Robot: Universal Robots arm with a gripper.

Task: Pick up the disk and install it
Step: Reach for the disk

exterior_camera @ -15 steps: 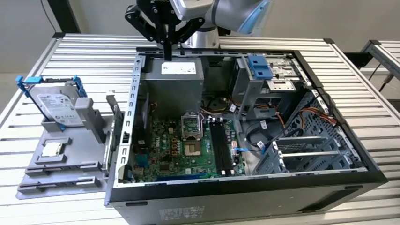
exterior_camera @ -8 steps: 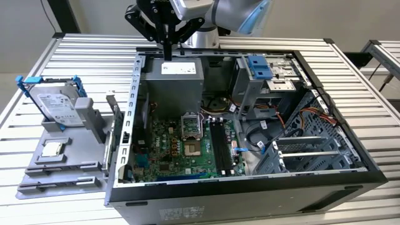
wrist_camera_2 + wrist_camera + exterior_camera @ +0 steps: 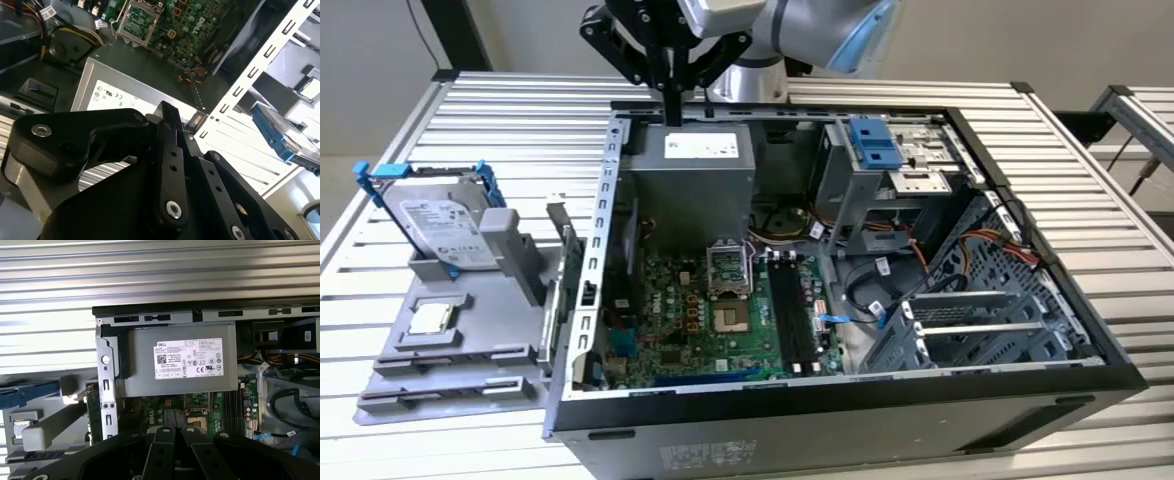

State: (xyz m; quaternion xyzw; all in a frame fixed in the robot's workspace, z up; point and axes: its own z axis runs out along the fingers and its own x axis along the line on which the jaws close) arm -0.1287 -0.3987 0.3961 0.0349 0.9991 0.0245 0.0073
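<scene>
Exterior view has the black two-fingered gripper point(image 3: 674, 115) hanging over the far rim of the open black computer case point(image 3: 854, 420). It sits just above the grey metal power-supply box with a white sticker point(image 3: 691, 168), at twelve o'clock from the green motherboard point(image 3: 680, 310). Its claw looks drawn together with nothing in it, though the dark fingers merge against each other, so I call that likely rather than sure.

The flat silver hard disk with a white label and blue plastic rail frame point(image 3: 447, 232) stands on edge in a grey plastic holder point(image 3: 480, 350) outside the case. It is at about eight o'clock from the gripper and well apart from it. A small square silver processor chip point(image 3: 430, 318) lies on the same holder at six o'clock from the disk.

The step in hand, I judge, is the reach for the disk. To do it well, the claw should spread before it descends and come from straight above. It should take the disk across its flat faces between the blue rails, clear of the holder's grey upright just beside it at three o'clock. A square, centred hold matters, since a tilted disk would likely bind on installation.
</scene>
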